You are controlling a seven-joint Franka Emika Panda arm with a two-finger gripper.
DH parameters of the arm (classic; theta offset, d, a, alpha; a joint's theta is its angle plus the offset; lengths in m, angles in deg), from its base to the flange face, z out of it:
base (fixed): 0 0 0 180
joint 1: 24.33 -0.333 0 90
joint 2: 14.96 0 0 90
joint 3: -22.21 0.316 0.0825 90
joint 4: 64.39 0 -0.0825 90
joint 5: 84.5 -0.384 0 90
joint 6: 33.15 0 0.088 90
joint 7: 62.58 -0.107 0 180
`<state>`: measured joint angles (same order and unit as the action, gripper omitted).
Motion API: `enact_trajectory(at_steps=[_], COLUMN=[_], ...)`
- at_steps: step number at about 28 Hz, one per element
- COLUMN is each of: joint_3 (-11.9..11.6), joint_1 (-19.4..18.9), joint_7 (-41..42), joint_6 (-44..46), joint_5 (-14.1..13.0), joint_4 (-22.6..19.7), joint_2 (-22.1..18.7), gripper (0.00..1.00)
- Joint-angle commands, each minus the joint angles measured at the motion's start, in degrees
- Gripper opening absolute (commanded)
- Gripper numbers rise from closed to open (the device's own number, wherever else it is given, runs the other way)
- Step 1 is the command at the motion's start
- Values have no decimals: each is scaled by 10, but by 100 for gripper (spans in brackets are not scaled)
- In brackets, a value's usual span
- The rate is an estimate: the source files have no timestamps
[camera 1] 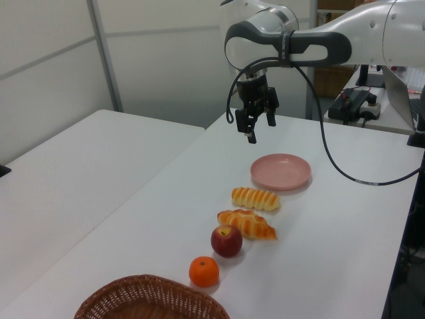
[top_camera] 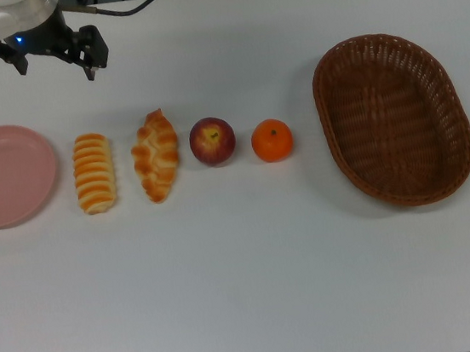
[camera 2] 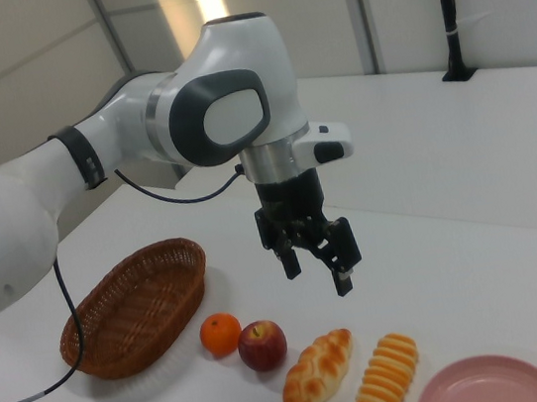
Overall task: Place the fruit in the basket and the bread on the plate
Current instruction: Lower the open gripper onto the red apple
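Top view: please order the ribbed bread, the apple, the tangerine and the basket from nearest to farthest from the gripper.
From the gripper, open at the top view's upper left:
1. ribbed bread, just below it
2. apple, further right
3. tangerine, right of the apple
4. basket, far right

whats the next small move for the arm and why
Probably swing the open claw over the ribbed bread and lower onto it. The claw holds nothing and hangs above the table, this bread lies nearest it and right beside the empty pink plate, and nothing has been sorted.
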<state>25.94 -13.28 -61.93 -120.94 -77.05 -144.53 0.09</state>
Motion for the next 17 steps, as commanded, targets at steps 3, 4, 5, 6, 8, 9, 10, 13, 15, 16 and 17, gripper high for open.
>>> enact_trajectory(at_steps=[3,4,5,6,8,9,10,13,15,16,17], joint_3=[0,0,0,0,0,0,0,0,0,0,0], joint_1=[-60,-71,-81,-101,-116,-122,-128,-147,-154,-159,-165], joint_7=[24,21,20,18,15,14,12,11,11,9,4], joint_6=[-39,-39,-39,-40,-42,-46,-50,-83,-103,-113,-131], joint_5=[10,11,13,18,21,27,31,46,50,54,61], joint_4=[-29,-32,-33,-40,-44,-44,-48,-73,-90,-98,-112], joint_2=[35,39,44,52,60,65,68,70,70,71,72], gripper=[100,100,100,100,100,100,100,100,100,100,100])
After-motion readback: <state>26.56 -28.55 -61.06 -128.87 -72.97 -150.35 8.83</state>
